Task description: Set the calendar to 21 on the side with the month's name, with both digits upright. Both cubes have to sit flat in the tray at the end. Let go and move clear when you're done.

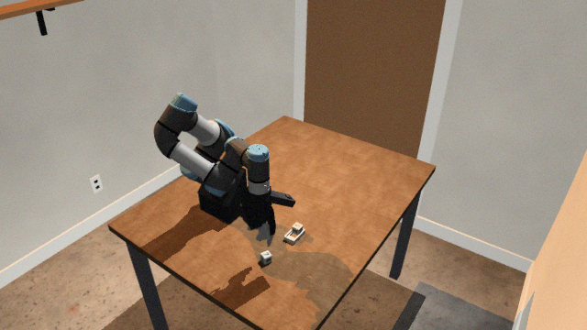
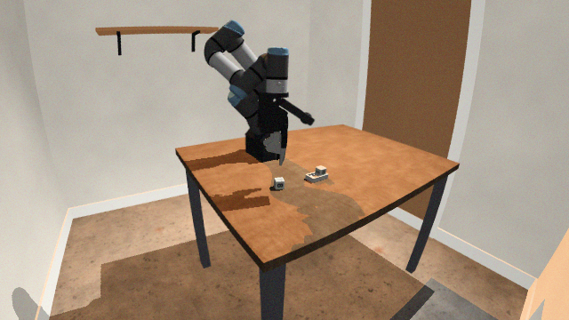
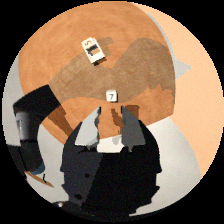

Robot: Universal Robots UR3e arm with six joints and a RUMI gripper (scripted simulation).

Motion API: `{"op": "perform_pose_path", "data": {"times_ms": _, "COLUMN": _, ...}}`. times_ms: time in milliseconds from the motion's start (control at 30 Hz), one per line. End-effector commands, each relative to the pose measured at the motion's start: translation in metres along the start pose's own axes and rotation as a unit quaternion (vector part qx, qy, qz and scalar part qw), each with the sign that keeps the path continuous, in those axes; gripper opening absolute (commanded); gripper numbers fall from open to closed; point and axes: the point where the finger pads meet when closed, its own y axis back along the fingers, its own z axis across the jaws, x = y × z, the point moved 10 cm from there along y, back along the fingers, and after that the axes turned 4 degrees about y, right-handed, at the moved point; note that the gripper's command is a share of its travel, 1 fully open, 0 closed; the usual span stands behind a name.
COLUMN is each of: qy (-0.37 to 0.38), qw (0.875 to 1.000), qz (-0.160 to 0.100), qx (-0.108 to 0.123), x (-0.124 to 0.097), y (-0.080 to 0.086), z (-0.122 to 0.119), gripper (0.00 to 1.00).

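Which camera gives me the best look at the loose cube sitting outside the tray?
The wrist view: the loose cube lies just ahead of the empty gripper, its top face reading 7. The top and exterior views show it only as a tiny pale block on the table, markings unreadable.
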Motion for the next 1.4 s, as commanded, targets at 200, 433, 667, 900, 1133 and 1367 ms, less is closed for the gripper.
{"op": "perform_pose_path", "data": {"times_ms": 200, "qy": 0.000, "qw": 1.000, "qz": 0.000, "qx": -0.001, "x": -0.0001, "y": 0.0005, "z": 0.0004, "gripper": 0.28}}
{"op": "perform_pose_path", "data": {"times_ms": 433, "qy": 0.000, "qw": 1.000, "qz": 0.000, "qx": -0.001, "x": -0.0001, "y": 0.0005, "z": 0.0004, "gripper": 0.28}}
{"op": "perform_pose_path", "data": {"times_ms": 667, "qy": 0.000, "qw": 1.000, "qz": 0.000, "qx": -0.001, "x": -0.0001, "y": 0.0005, "z": 0.0004, "gripper": 0.28}}
{"op": "perform_pose_path", "data": {"times_ms": 900, "qy": 0.000, "qw": 1.000, "qz": 0.000, "qx": -0.001, "x": -0.0001, "y": 0.0005, "z": 0.0004, "gripper": 0.28}}
{"op": "perform_pose_path", "data": {"times_ms": 1133, "qy": 0.000, "qw": 1.000, "qz": 0.000, "qx": -0.001, "x": -0.0001, "y": -0.0009, "z": 0.0004, "gripper": 0.28}}
{"op": "perform_pose_path", "data": {"times_ms": 1367, "qy": 0.000, "qw": 1.000, "qz": 0.000, "qx": -0.001, "x": -0.0001, "y": -0.0040, "z": 0.0005, "gripper": 0.28}}
